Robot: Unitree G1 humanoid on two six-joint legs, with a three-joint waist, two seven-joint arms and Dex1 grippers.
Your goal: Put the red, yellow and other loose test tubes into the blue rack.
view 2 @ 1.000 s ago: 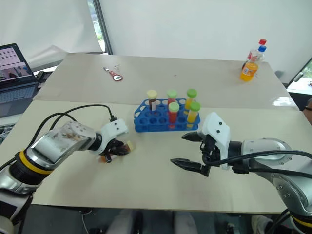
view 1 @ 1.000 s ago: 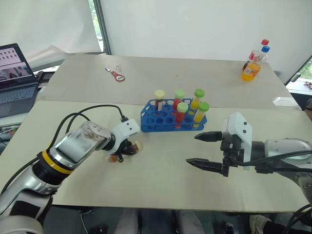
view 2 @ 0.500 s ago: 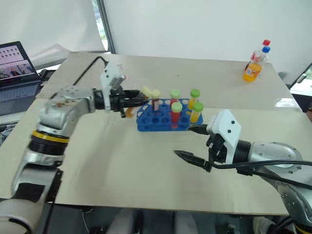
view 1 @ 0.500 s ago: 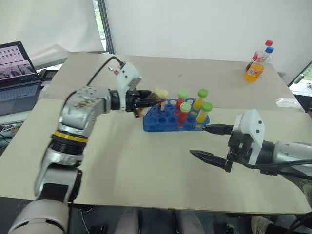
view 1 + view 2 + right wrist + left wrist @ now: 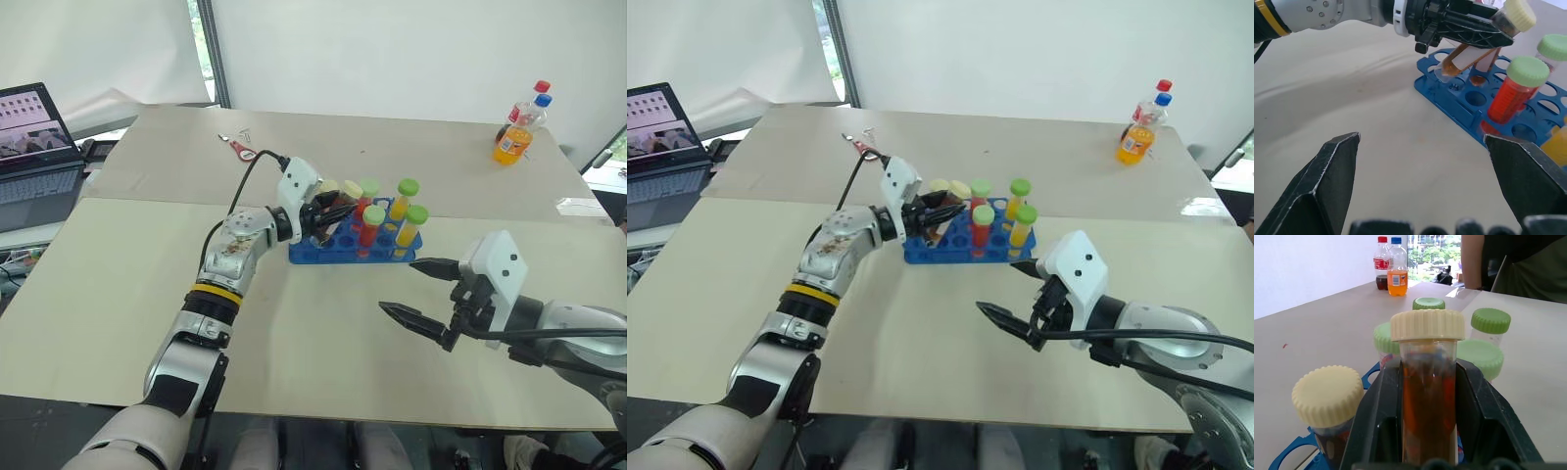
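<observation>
Your left gripper (image 5: 338, 211) jaws clamped on the brown tube (image 5: 1476, 55), tilted over the rack (image 5: 323, 247), right gripper (image 5: 419, 292) jaws wide apart over the desk (image 5: 294, 333)

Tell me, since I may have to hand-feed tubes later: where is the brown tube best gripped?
Judging by the current hold, mid-body below the cream cap: the left gripper clamps the brown tube from both sides, leaving its bottom end free to enter the blue rack. Come from the side.

Left arm stretched forward, its gripper (image 5: 338, 209) level and clamped tight, pointing right; right gripper (image 5: 419, 292) near, fingers spread wide, aimed left.
</observation>
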